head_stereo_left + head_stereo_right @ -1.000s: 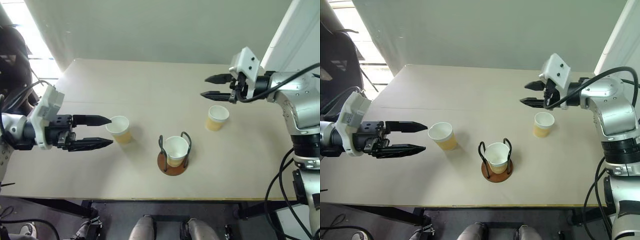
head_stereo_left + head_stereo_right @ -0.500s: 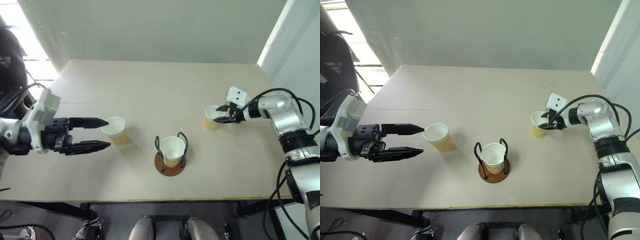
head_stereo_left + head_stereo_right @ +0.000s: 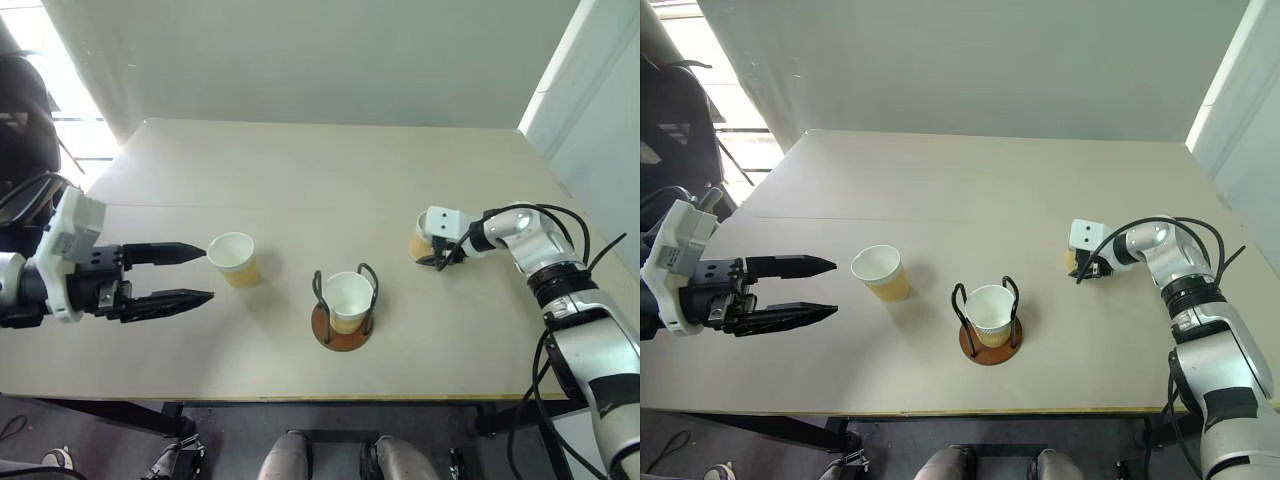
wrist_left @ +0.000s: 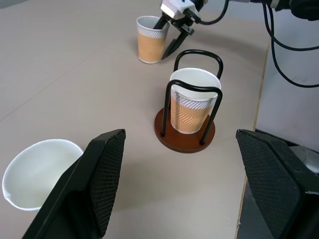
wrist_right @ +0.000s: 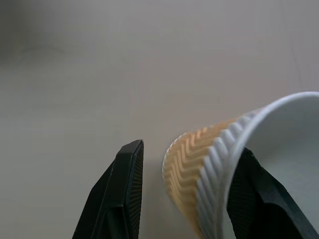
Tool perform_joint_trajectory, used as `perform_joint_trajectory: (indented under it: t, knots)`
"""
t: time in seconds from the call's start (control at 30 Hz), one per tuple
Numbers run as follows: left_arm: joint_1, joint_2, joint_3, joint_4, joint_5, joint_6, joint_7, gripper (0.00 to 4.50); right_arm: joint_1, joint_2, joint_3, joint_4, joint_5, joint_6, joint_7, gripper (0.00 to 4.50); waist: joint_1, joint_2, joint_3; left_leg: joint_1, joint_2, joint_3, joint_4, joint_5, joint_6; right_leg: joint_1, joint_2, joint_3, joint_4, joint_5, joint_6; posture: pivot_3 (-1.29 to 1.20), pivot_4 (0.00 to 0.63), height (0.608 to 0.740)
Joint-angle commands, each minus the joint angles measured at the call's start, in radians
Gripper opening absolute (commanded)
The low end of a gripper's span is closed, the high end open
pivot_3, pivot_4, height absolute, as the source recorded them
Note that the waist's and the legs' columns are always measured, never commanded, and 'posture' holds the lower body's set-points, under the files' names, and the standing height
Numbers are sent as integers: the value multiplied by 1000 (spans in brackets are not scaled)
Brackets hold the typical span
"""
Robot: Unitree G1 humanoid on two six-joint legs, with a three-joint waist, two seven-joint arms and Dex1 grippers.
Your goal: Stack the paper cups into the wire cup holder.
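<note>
Right tool [image 4: 175, 33] straddles the wall of the right-hand cup [image 4: 150, 40]: one finger inside the mouth, one outside, jaws part open, grip not yet closed. That cup stands upright on the table [image 3: 300, 170], to the right of the wire cup holder [image 3: 343, 305], which already holds one cup [image 3: 347, 298]. Left tool [image 3: 170, 273] wide open, empty, just short of the left cup [image 3: 233, 259].

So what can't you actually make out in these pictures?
- Right-hand cup: in the eye views the right gripper hides most of it.
- Whether those jaws pinch its wall: right wrist view leaves a gap outside.
- Cup in the wire cup holder: its bottom, hidden by its own wall.
</note>
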Motion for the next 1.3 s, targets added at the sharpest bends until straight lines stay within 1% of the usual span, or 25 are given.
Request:
perform_joint_trajectory:
  t: [0.03,0.07,0.2,0.23,0.33,0.4,0.47,0.53,0.6,0.73,0.8,0.9,1.03,1.2,1.3]
  knots:
    - [2,11,44,-22,-18,2,6,3823,-30,3,-13,9,-11,-35,-22,1808,-1,0,0,0,0,0,0,0,0,0,0,0,0,0,0,0,150,740]
    - [-1,14,43,-17,-16,0,5,3823,-35,4,-18,12,-11,-39,-23,1604,-1,0,0,0,0,0,0,0,0,0,0,0,0,0,-1,0,150,740]
    - [-14,22,36,-1,-11,-7,-1,3823,-57,3,-50,-15,25,-30,7,174,-1,0,0,1,0,0,0,0,-1,0,0,0,1,0,-3,0,150,740]
    - [-18,24,32,3,-9,-9,-2,3823,-67,-1,-63,-35,41,-22,20,15,-1,0,0,1,0,0,0,0,-1,0,0,0,1,0,-3,0,150,740]
    - [-27,24,21,14,-3,-17,-4,3823,-83,-22,-106,-129,96,-3,68,15,-2,1,0,1,0,0,0,0,-1,0,0,0,1,0,-4,0,150,740]
    - [-34,26,16,28,4,-25,-9,3823,-73,-48,-150,-274,174,76,135,15,-1,1,1,0,0,0,0,0,-1,0,0,0,1,0,-4,0,150,740]
    - [-38,29,13,37,8,-30,-12,3823,-56,-70,-173,-384,219,136,172,15,-1,0,0,0,0,0,0,0,-2,0,0,0,0,-1,-4,0,150,740]
    - [-46,32,0,54,15,-40,-22,3823,-29,-109,-216,-625,361,300,261,15,0,0,0,-1,0,0,0,0,-2,0,0,0,-1,-2,-5,0,150,740]
    - [-59,34,-17,67,21,-48,-31,3823,-4,-140,-240,-812,470,436,311,15,-1,1,0,-2,0,1,0,1,-2,0,0,0,-1,-3,-4,0,150,740]
    - [-93,38,-65,95,31,-62,-58,3823,75,-152,-224,-1111,606,640,293,15,-3,-1,0,0,0,1,-1,0,-4,1,1,0,-1,-5,-3,0,150,740]
    - [-111,39,-89,114,43,-71,-67,3823,102,-138,-211,-1200,645,703,261,15,-4,0,0,0,0,1,-1,1,-4,2,1,0,-1,-5,-3,0,150,740]
    - [-141,41,-124,141,57,-83,-80,3823,127,-97,-177,-1282,663,763,197,15,-7,0,0,1,0,1,-1,4,-3,2,1,0,-1,-5,-3,0,150,740]
    - [-164,41,-150,153,63,-85,-97,3823,138,-39,-118,-1320,641,794,114,15,-8,0,0,2,0,0,-1,8,-1,2,1,0,0,-4,-4,0,150,740]
    - [-178,37,-165,153,68,-84,-97,3823,157,11,-64,-1294,605,778,41,15,-8,0,0,1,0,0,-1,9,1,1,1,0,0,-3,-6,0,150,740]
    - [-172,37,-154,144,66,-81,-93,3823,175,7,-43,-1264,575,742,34,15,-5,-1,0,0,0,0,0,9,1,1,1,0,-1,-3,-6,0,150,740]
